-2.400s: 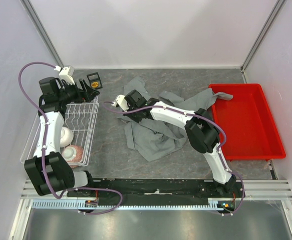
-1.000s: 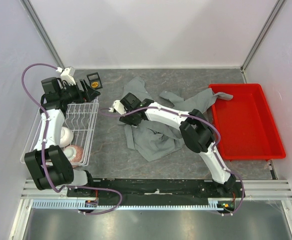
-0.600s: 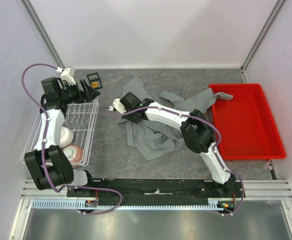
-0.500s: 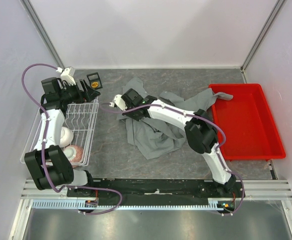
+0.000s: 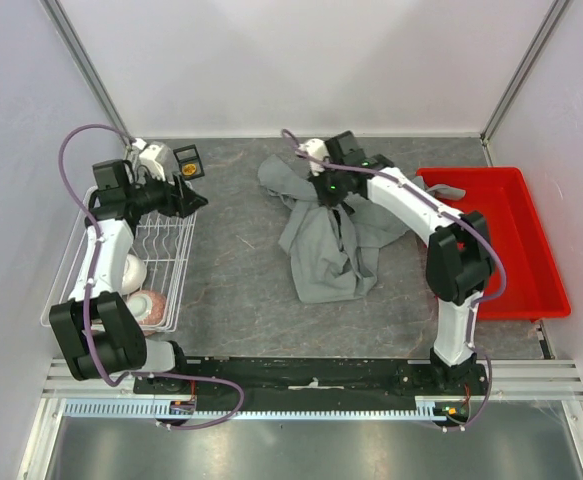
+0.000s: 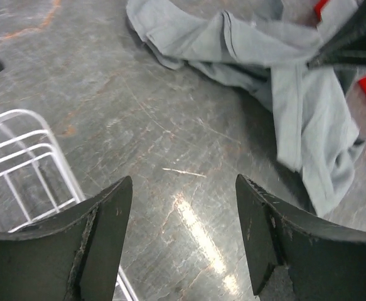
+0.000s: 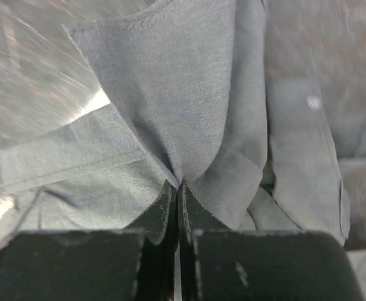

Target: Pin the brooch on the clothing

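Note:
The grey shirt (image 5: 329, 245) lies bunched on the table's middle. My right gripper (image 5: 333, 196) is shut on a fold of it and holds that part lifted. The right wrist view shows the jaws closed on grey fabric (image 7: 170, 113), with a pale button (image 7: 313, 101) to the right. The brooch (image 5: 185, 171) is a tiny orange-gold spot by a small black holder (image 5: 187, 155) at the back left. My left gripper (image 5: 192, 193) is open and empty just in front of it. In the left wrist view my left gripper (image 6: 183, 183) hangs over bare table, the shirt (image 6: 277, 56) beyond.
A white wire rack (image 5: 171, 262) stands at the left and holds a tan bowl-like thing (image 5: 149, 305) and a white object (image 5: 131, 268). Its corner shows in the left wrist view (image 6: 26, 157). A red tray (image 5: 491, 240) sits at the right, a shirt sleeve over its rim.
My right gripper has swung from the shirt's left side to the back middle, pulling the shirt up and to the right. My left gripper has shifted slightly right.

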Tool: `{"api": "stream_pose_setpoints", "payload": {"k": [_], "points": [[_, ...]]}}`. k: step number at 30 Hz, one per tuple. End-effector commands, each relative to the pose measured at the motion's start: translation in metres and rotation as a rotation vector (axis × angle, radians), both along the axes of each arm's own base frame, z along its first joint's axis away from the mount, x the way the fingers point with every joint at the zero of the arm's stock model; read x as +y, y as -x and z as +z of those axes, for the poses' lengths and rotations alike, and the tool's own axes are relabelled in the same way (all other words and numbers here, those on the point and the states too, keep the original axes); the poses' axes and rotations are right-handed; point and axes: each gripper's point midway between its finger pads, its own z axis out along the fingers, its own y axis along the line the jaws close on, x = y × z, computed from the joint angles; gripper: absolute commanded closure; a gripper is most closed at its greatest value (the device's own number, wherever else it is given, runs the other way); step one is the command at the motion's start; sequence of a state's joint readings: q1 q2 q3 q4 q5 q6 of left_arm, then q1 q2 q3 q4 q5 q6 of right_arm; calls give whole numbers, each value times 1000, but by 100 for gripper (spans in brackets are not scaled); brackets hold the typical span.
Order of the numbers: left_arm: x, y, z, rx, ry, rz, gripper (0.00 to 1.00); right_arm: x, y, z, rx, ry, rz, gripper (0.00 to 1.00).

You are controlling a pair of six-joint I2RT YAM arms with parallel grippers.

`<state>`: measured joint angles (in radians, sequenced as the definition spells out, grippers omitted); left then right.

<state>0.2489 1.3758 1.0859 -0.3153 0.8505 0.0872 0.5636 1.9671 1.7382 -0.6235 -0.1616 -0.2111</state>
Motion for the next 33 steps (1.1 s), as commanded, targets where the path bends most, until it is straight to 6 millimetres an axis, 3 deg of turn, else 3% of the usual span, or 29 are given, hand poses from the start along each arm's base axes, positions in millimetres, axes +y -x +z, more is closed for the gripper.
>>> {"api": "stream_pose_setpoints", "payload": {"k": [1, 5, 7, 8, 9, 12, 13, 15, 16, 18, 19, 20, 22, 26, 29, 33], "points": [[-32, 26, -7, -131, -176, -271, 26, -54, 13, -39, 171, -16, -90, 100], [-53, 33, -16, -118, -204, -347, 26, -123, -2, -89, 241, 92, -246, 85], [-60, 31, -15, -93, -175, -343, 25, -138, -10, -87, 232, 114, -298, 66], [-61, 30, -14, -82, -160, -330, 25, -139, -12, -77, 219, 106, -312, 59], [-61, 28, -14, -68, -145, -315, 24, -138, -15, -64, 194, 94, -312, 43], [-59, 24, -11, -43, -113, -257, 22, -130, -12, -18, 110, 41, -304, 26], [-58, 24, -12, -15, -92, -224, 21, -128, -8, 3, 68, 27, -302, 25], [-55, 21, -8, -16, -72, -186, 20, -118, 9, 13, 68, 31, -289, 24], [-54, 19, -7, 5, -50, -154, 20, -114, 18, 29, 38, 17, -285, 24], [-50, 16, -3, 7, -30, -116, 19, -93, 44, 25, 36, 47, -244, 21], [-48, 14, -3, 25, -15, -83, 18, -87, 55, 34, 1, 46, -226, 20], [-47, 14, -2, 24, -11, -73, 18, -67, 78, 22, 2, 69, -154, 15], [-45, 14, 1, 20, -1, -54, 18, -55, 98, 18, -25, 92, -78, 14], [-43, 16, 2, 23, -3, -32, 17, -31, 140, -22, 104, 116, 26, 18], [-42, 20, 5, 38, 16, 0, 17, -18, 160, -46, 163, 112, 54, 19], [-40, 29, 5, 46, 9, 20, 17, -18, 169, -83, 194, 171, 3, 19]]}}
